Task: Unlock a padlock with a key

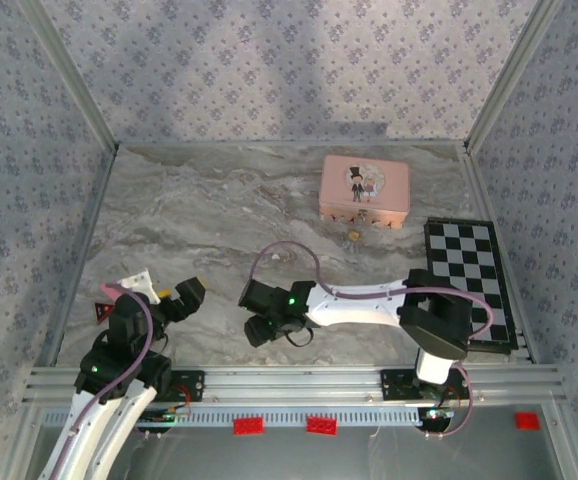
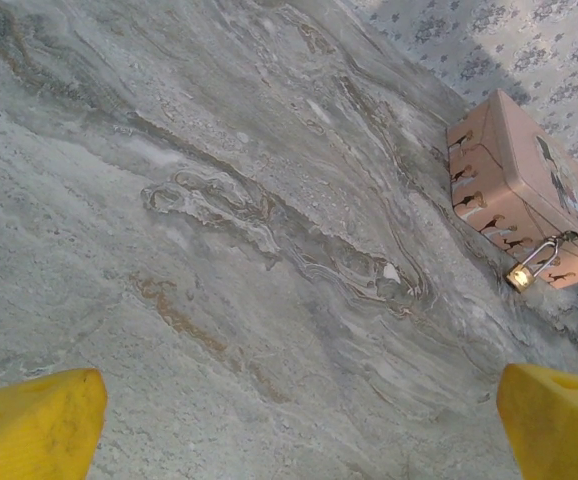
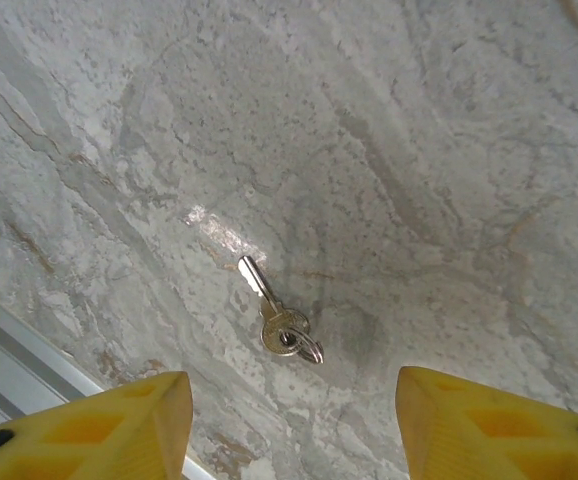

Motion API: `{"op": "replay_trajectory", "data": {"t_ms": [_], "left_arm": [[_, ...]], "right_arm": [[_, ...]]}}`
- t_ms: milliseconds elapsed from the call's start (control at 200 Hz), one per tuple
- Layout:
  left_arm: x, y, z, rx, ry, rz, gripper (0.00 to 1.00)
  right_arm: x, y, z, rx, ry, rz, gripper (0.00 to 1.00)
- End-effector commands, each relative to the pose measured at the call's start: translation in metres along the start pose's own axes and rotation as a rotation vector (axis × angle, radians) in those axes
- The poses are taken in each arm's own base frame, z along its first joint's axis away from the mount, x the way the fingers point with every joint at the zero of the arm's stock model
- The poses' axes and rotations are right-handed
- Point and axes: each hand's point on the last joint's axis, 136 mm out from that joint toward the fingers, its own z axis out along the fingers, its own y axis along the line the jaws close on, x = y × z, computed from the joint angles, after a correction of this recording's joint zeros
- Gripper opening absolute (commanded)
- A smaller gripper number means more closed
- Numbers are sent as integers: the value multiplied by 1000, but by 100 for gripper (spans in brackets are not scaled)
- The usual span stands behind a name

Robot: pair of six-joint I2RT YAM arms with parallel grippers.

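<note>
the right gripper (image 3: 291, 410) hovers, jaws apart, over the key (image 3: 277, 322) lying flat on the table (image 3: 449, 150); the left gripper (image 2: 299, 425) gapes empty. so thin a key may skid from the pinch. the padlock (image 2: 522, 274) sits at the pink tin (image 2: 529, 180)'s front.

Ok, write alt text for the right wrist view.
A small silver key lies flat on the grey marble table. The right gripper hangs above it, its two yellow fingers apart at the bottom edge, either side of the key, touching nothing.
</note>
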Motion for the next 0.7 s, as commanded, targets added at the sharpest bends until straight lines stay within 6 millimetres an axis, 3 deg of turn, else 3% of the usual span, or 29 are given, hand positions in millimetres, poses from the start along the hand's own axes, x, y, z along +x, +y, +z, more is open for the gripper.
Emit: {"op": "replay_trajectory", "data": {"t_ms": [0,185,220,695], "left_arm": [[4,2,1,1,8,-8,100],[7,3,2,4,14,-6,100],[7,3,2,6,15,-7,100],[10,4,5,8,22,3,100]], "right_arm": [[7,2,7,9,63,5,54],[14,-4,18,31,113,15,47],[5,4,15,15,94,16,47],[7,-4,24,54,121,53,36]]}}
